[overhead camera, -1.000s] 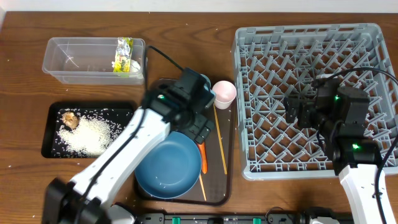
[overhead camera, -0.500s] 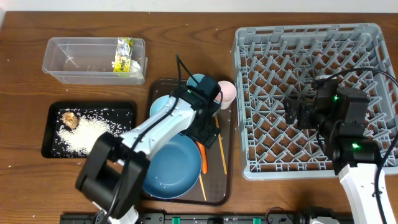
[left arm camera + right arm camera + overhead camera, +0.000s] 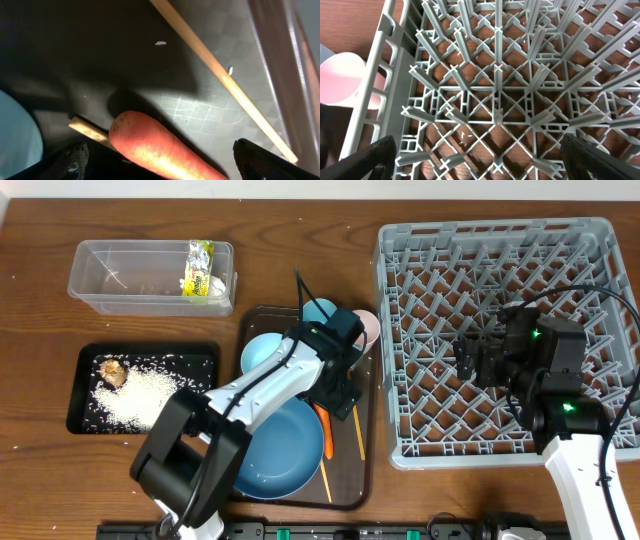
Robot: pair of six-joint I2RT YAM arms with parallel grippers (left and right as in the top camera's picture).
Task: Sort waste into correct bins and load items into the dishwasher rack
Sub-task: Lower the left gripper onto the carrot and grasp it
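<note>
Orange tapered carrot [image 3: 150, 142] lies flat on the flat brown serving tray [image 3: 368, 442], just beside the large dark-blue plate [image 3: 268, 448]. Its blunt end appears to rest over one thin wooden chopstick [image 3: 86, 128]; the second chopstick [image 3: 220, 75] lies apart.

Step in hand, judged: pick up the carrot for the shallow black rectangular tray [image 3: 82, 405] that holds the rice.

To do well: descend straight and close across the thick end only. Keep the tips off the chopstick beneath so it is not clamped or dragged. Lift before swinging past the plate rim.

Left jaws wide apart, holding nothing. Carrot sits between the two tips, roughly centred; no contact visible.

Right jaws spread, empty, above the large grey plastic lattice rack [image 3: 495, 85].
</note>
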